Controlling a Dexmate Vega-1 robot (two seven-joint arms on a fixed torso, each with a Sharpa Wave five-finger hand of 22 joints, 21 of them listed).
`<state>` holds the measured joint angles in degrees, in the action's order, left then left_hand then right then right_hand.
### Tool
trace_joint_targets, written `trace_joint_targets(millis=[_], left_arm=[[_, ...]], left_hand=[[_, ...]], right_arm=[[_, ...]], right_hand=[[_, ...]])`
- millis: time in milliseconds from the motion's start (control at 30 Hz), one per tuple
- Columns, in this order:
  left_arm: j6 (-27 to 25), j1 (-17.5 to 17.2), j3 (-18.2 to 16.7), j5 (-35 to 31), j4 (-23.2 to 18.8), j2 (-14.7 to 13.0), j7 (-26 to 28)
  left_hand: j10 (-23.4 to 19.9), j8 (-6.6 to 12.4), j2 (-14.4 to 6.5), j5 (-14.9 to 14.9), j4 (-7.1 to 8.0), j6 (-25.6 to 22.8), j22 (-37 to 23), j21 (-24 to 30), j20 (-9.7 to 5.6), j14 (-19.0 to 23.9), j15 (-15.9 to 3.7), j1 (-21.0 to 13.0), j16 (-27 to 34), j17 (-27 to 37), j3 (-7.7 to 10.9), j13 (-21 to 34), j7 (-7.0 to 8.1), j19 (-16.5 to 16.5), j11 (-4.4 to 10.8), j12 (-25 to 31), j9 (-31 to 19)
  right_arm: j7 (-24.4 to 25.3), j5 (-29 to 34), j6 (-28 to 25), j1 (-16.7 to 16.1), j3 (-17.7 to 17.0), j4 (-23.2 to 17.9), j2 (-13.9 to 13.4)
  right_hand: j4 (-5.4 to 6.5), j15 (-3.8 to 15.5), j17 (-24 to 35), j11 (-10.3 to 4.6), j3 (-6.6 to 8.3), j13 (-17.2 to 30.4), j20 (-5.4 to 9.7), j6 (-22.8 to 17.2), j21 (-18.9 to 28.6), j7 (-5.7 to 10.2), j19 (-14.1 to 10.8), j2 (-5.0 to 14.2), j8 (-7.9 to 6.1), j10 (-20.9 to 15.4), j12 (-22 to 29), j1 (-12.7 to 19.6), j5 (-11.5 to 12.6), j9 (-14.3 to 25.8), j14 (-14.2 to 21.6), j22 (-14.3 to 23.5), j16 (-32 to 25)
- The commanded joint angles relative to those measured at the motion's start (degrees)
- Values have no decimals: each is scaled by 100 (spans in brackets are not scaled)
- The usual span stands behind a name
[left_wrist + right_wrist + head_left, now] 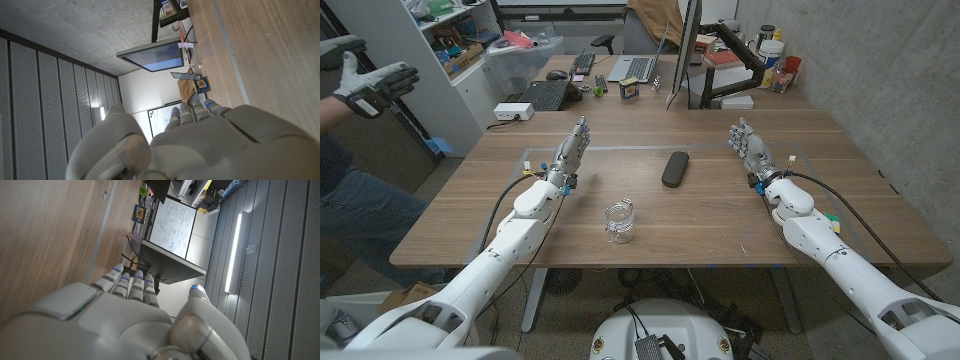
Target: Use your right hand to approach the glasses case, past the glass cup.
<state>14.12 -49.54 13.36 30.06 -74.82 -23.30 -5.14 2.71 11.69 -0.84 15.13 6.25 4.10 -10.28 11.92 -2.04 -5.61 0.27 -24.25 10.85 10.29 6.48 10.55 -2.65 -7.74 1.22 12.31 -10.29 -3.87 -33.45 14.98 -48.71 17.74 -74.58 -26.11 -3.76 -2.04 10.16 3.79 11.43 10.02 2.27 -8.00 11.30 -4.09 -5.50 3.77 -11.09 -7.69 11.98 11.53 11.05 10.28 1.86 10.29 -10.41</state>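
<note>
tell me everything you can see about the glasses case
The glasses case is a dark, oblong, closed case with rounded ends, looking matte. It lies flat on the wooden table near the middle, angled slightly, beyond the glass cup. Nothing touches it; the right robot hand is off to its side, apart from it.

glasses case [675, 168]: dark, closed, lying mid-table | glass cup [619, 221]: clear, upright, nearer
</note>
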Motion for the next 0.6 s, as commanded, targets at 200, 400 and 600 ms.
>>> trace_joint_targets(millis=[200,400,600], left_arm=[[-621,-156,-2107,-2054,-145,1831,-1414],[-664,-86,-2476,-2444,-142,2183,-1693],[-687,-23,-2704,-2713,-133,2405,-1855]], left_hand=[[1,36,-22,33,2,-19,-7,27,-471,-21,-27,-75,22,28,3,20,-77,-1,-12,32,-23],[12,29,-28,32,0,-18,-7,15,-429,-36,-19,-77,14,28,0,21,-71,-22,-5,21,-23],[15,23,-38,31,-2,-25,-7,15,-421,-42,-6,-81,9,28,-3,21,-70,-14,-25,13,-23]], right_arm=[[-922,1442,-543,-167,-1453,-42,1285],[-1138,1767,-619,-151,-1741,-26,1547],[-1290,2003,-649,-111,-1941,-1,1712]], right_hand=[[0,-4,21,12,35,22,64,-62,22,1,-45,23,-31,-55,31,17,16,14,43,21,-40],[-2,-1,22,16,35,22,64,-69,22,6,-44,26,-30,-59,29,19,15,14,42,21,-37],[-4,-3,22,13,34,23,57,-74,22,11,-44,26,-27,-67,29,20,13,15,47,21,-37]])
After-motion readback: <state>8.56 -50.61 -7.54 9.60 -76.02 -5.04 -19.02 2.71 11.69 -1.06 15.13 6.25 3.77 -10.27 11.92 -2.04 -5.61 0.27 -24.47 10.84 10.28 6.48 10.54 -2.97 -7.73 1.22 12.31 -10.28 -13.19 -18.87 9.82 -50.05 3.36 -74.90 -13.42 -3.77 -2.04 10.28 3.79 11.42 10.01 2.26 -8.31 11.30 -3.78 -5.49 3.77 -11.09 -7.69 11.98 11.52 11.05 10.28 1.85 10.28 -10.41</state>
